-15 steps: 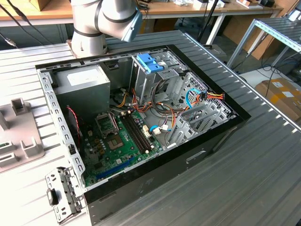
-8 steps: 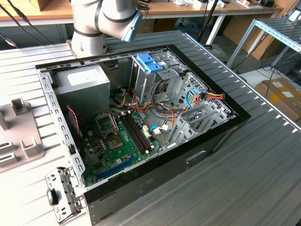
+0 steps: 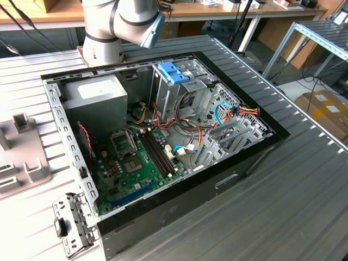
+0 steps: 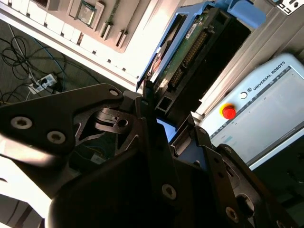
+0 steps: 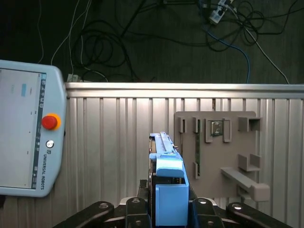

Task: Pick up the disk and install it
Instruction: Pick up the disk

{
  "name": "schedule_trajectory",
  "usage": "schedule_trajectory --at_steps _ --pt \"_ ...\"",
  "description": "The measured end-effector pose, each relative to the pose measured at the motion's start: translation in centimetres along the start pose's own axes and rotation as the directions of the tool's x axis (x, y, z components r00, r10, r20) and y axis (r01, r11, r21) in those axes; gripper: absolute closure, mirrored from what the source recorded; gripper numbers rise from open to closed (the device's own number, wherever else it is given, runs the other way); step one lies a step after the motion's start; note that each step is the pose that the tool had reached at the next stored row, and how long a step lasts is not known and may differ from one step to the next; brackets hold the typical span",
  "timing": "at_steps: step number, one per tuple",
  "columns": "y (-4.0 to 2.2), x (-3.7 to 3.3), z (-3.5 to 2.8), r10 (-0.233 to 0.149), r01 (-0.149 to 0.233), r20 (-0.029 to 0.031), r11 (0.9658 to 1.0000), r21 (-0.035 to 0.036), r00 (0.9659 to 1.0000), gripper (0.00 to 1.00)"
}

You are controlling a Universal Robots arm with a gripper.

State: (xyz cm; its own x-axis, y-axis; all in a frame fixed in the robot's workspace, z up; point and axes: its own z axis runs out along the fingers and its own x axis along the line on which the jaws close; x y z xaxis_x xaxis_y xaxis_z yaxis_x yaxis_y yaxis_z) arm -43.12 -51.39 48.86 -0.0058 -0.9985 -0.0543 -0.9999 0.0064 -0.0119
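Observation:
The disk (image 5: 167,176), a grey drive in light-blue rails with a blue end tab, stands on edge between my black fingers (image 5: 203,207). My gripper (image 5: 169,209) is shut on it above a ribbed metal table. In the second wrist view the disk (image 4: 190,52) juts out past my gripper (image 4: 159,116), its connector edge and green board showing. In the exterior view the open computer case (image 3: 190,201) lies on the table, with a tall metal drive cage (image 3: 168,95) at its far side.
A blue latch piece (image 3: 174,72) tops the cage. Loose cables (image 3: 190,128) cross the motherboard (image 3: 138,163). The arm's base (image 3: 117,27) stands behind the case. A teach pendant (image 5: 23,142) and a grey parts fixture (image 5: 218,152) lie below the gripper.

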Motion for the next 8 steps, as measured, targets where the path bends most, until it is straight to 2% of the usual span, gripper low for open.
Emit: schedule_trajectory --at_steps 8 --pt "-0.65 0.06 0.03 0.000 0.000 -0.0015 1.0000 -0.0001 1.0000 0.63"
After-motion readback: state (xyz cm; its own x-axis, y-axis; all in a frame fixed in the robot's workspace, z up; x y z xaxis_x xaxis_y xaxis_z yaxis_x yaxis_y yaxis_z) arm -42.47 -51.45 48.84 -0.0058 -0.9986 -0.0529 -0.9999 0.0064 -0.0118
